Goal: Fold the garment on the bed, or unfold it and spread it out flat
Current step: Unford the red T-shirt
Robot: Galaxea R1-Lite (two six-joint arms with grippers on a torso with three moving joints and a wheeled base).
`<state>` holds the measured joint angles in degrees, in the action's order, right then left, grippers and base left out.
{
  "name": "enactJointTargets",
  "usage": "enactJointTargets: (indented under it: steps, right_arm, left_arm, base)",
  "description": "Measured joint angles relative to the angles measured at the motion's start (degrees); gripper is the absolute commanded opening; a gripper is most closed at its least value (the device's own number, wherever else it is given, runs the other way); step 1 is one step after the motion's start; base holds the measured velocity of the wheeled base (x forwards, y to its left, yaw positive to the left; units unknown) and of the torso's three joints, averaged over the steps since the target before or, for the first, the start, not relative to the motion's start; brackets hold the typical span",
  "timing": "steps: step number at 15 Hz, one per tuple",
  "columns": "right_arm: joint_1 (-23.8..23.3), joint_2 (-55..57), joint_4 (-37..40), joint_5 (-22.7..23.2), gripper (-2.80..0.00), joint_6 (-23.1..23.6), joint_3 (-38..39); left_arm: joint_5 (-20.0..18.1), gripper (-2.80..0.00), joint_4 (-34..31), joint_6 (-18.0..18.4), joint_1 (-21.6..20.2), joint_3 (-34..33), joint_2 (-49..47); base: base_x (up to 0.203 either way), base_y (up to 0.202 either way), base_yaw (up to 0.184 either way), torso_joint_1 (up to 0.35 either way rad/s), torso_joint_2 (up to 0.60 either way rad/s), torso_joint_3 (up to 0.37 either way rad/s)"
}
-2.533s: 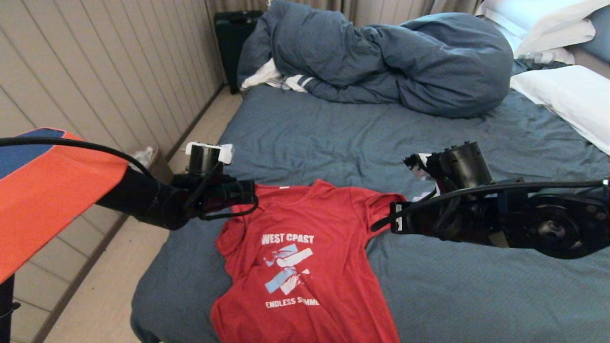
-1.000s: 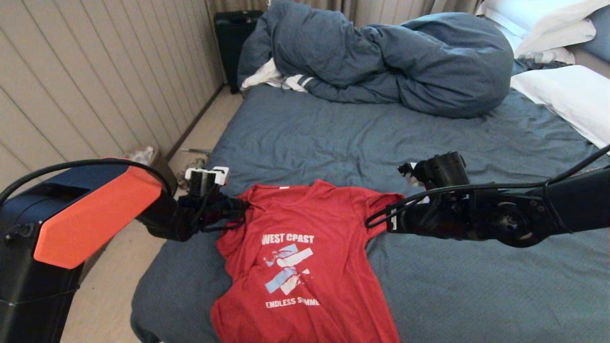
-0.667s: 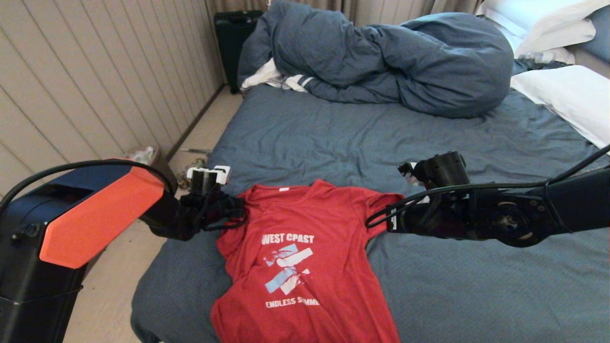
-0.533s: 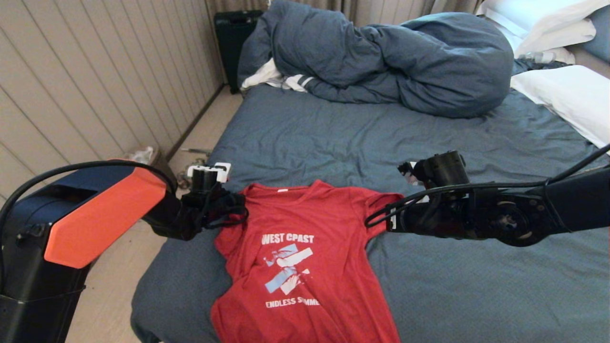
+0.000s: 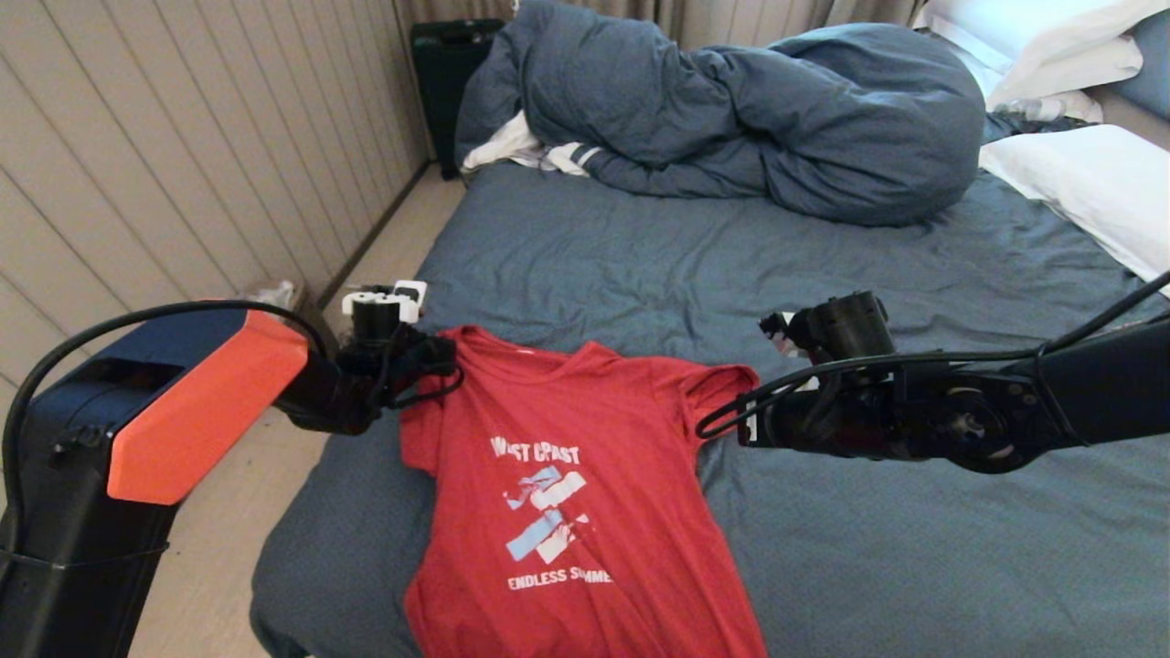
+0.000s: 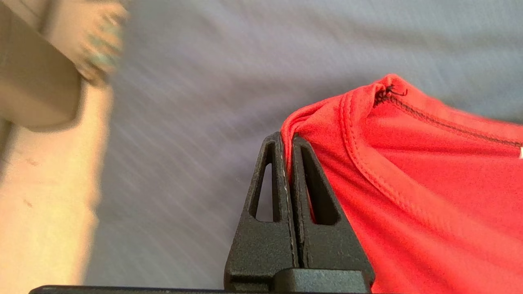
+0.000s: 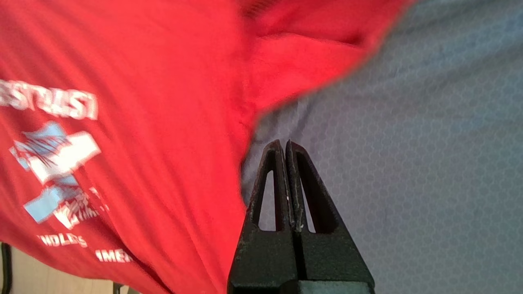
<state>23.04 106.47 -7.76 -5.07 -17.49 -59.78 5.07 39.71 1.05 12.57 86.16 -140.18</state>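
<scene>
The garment (image 5: 567, 512), a red T-shirt with white lettering and a pale blue graphic, lies face up near the front left of the bed (image 5: 640, 265). My left gripper (image 5: 446, 355) is shut on the shirt's left shoulder by the collar seam and holds that corner. The left wrist view shows red cloth (image 6: 408, 163) pinched between the closed fingertips of that gripper (image 6: 287, 136). My right gripper (image 7: 284, 142) is shut and empty. It hovers over the bare sheet (image 7: 408, 163) just beside the shirt's side (image 7: 143, 102), below the right sleeve.
A bunched dark duvet (image 5: 731, 110) and a white striped cloth (image 5: 539, 155) lie at the far end. White pillows (image 5: 1088, 192) sit at the right. Left of the bed run a narrow floor strip (image 5: 393, 238), a panelled wall and a dark case (image 5: 443, 64).
My left gripper closed on the shirt's left shoulder, then pulled it leftward, so that corner and the print shifted. The right arm sank a little.
</scene>
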Motion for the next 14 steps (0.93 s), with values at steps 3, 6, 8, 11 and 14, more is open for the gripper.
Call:
enactJointTargets:
  steps: [3,6,8,11,14]
  right_arm:
    - [0.2,0.3,0.0,0.0,-2.8,0.0,0.1]
    - [0.3,0.7,-0.1,0.1,-2.8,0.0,0.1]
    - [0.3,1.0,-0.2,0.0,-2.8,0.0,0.1]
    - [0.2,1.5,-4.2,0.0,-2.8,0.1,0.5]
    - [0.1,1.9,-5.4,0.0,-2.8,0.1,0.8]
  left_arm:
    - [0.1,-2.8,-2.3,0.8,-0.9,5.7,-1.5]
    - [0.1,-2.8,-4.7,2.7,-1.1,11.5,-3.8]
    - [0.2,-2.8,-6.7,3.6,-1.2,15.8,-5.6]
    - [-0.2,-2.8,-9.3,4.7,-1.8,19.6,-7.6]
    - [-0.1,-2.8,-9.1,5.1,-2.6,20.3,-8.4]
  base:
    - [0.0,0.0,0.0,0.0,0.0,0.0]
    - [0.0,0.0,0.0,0.0,0.0,0.0]
    - [0.0,0.0,0.0,0.0,0.0,0.0]
    - [0.0,0.0,0.0,0.0,0.0,0.0]
    - [0.0,0.0,0.0,0.0,0.0,0.0]
